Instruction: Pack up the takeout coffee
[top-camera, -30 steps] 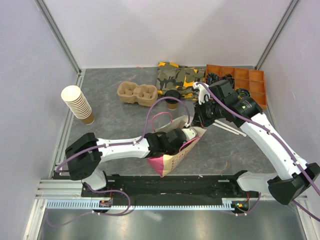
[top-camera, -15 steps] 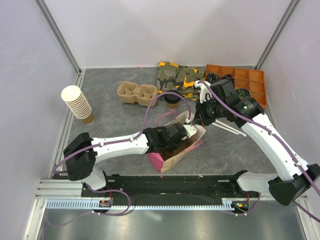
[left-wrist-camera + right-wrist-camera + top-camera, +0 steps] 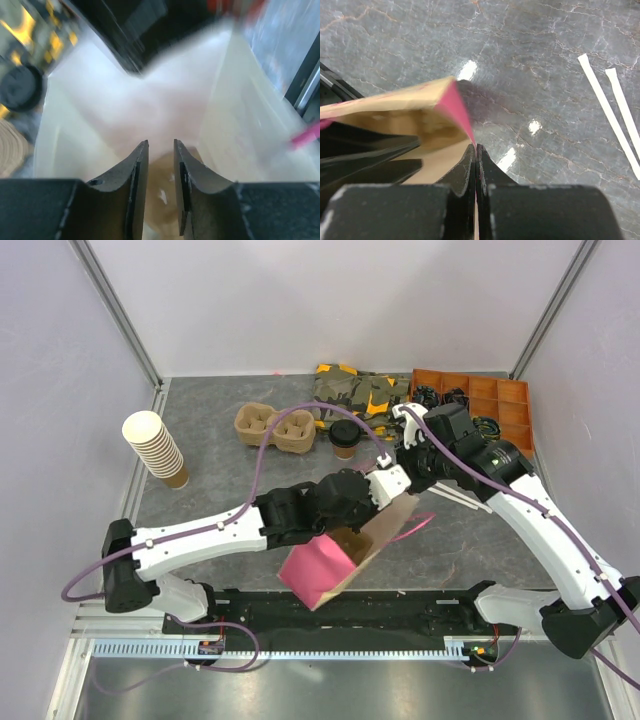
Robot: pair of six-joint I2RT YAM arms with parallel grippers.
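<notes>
Two arms work one pink paper bag [image 3: 318,572], which stands tilted near the front edge of the desk [image 3: 220,490] with its mouth open toward the back. The left gripper [image 3: 161,142] reaches into that mouth, its fingers slightly apart with nothing between them, the bag's pale lining around them and something brown just beyond their tips. The right gripper [image 3: 476,146] is pinched together on the bag's rim. The takeout coffee [image 3: 345,437] stands upright outside the bag, near the back edge, its black lid on, just beside a camouflage cloth [image 3: 350,390] and a pulp cup carrier [image 3: 275,427]. An orange tray [image 3: 515,405] in the back right corner holds dark items in some compartments. Paper cups sit in a leaning stack [image 3: 155,445] by the left edge.
</notes>
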